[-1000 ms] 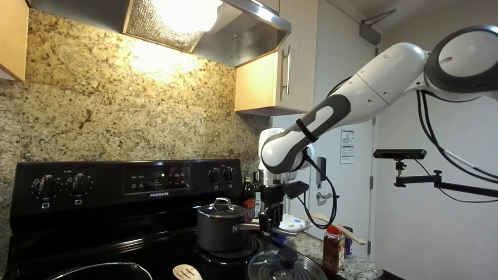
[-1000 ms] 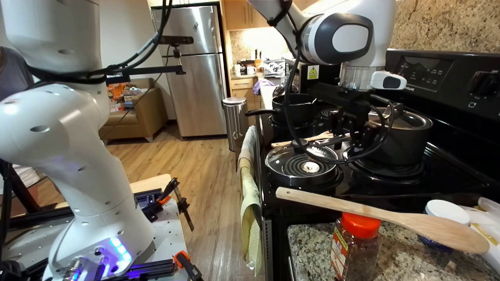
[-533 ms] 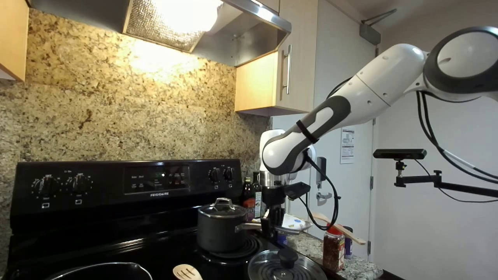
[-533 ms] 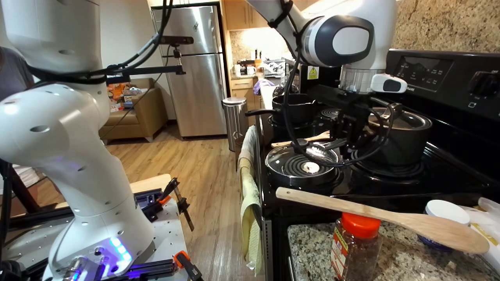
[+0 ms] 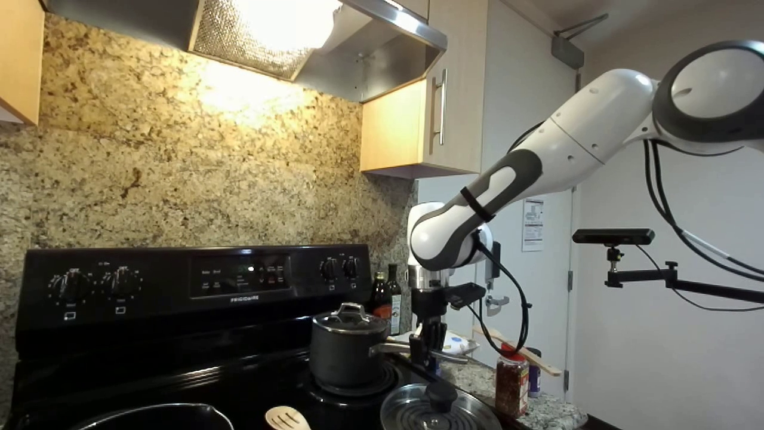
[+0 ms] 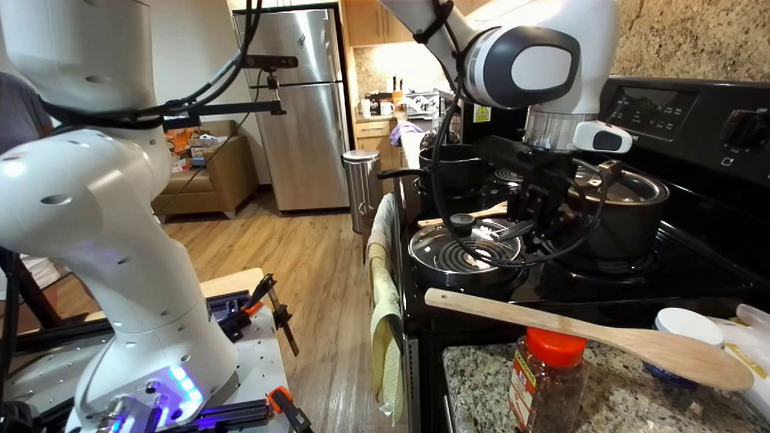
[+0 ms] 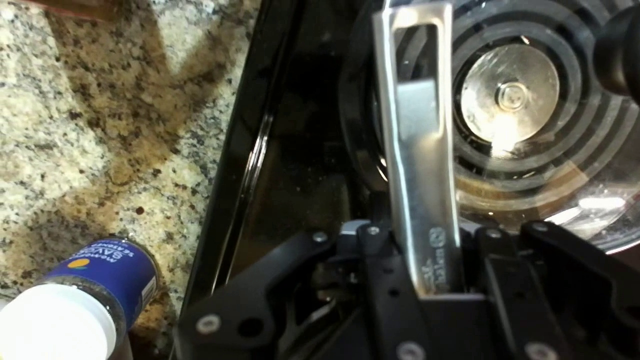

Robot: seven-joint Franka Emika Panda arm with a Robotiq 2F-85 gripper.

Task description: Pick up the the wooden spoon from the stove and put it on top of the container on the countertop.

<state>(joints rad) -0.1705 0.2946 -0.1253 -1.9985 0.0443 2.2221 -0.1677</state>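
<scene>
End effector (image 7: 429,250): closed on the flat metal handle (image 7: 420,165) of the lidded pot, one of its fingers (image 7: 390,280) to each side; the handle's cut-out end extends past them.

Pot (image 5: 346,361) upright at the rear burner on the bench side of the stove (image 5: 250,382), glass lid (image 5: 328,323) on. Cannot tell whether the base rests fully on the coil (image 5: 391,382).

Wooden spoon (image 6: 589,329) lies across the red cap of the spice jar (image 6: 550,385), which stands on the bench (image 6: 487,373); visible in both exterior views. Handle end reaches over the stove's edge. Bowl end is near a white-capped jar (image 6: 686,325); contact there unclear.

A slotted wooden utensil (image 5: 286,417) lies on the stove, between a clear lid (image 6: 433,246) with black knob (image 6: 462,221) over the front coil and a dark saucepan (image 6: 454,168) on the front burner away from the bench. Saucepan handle juts past the stove's front.

Two bottles (image 5: 380,298) stand behind the pot, near the granite wall (image 5: 179,161), partly hidden.
</scene>
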